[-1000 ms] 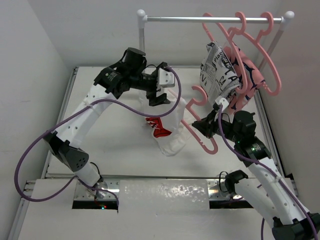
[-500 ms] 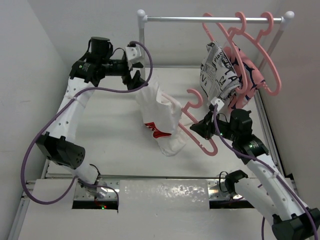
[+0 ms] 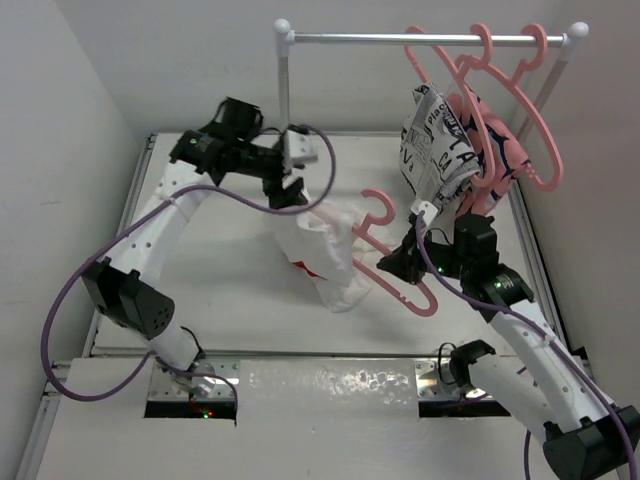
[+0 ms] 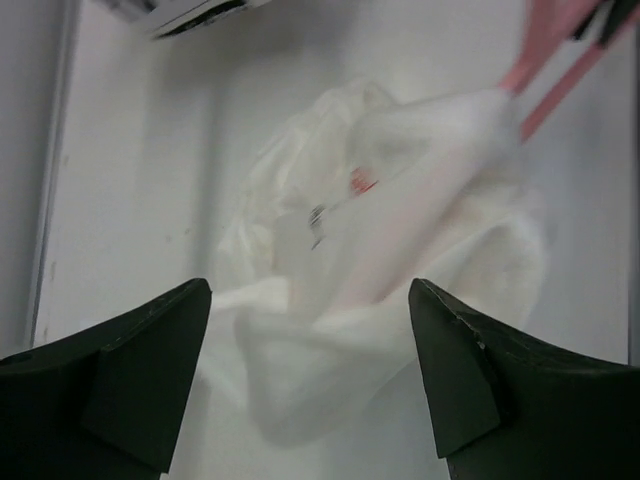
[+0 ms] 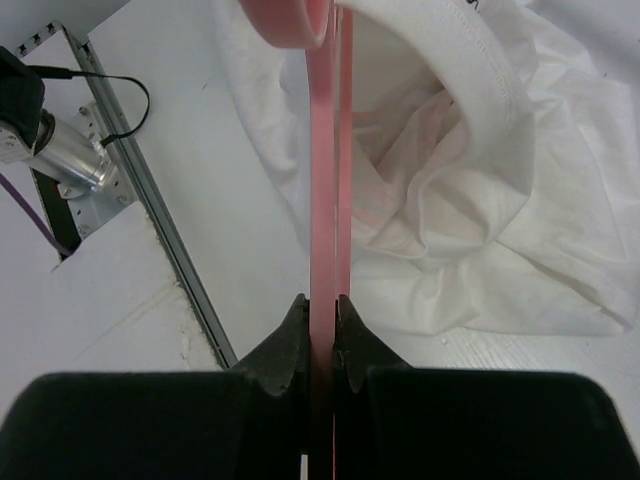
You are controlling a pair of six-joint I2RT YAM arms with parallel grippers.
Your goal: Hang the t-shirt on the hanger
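the table [image 3: 220,270] is white and flat, with a thin metal rail [image 3: 128,225] along its left side. the t-shirt [image 3: 335,275] touches it near the middle: only the crumpled lower end rests on the surface, and the upper part is raised off it on the hanger [image 5: 328,180]. the rack [image 3: 284,80] rises at the far side, its foot hidden. a pale shiny strip [image 3: 330,385] lies on the near ledge.

You face a robotics lab cell: plain white walls [image 3: 70,120], a white counter [image 3: 220,280], a small test rack [image 3: 350,38].
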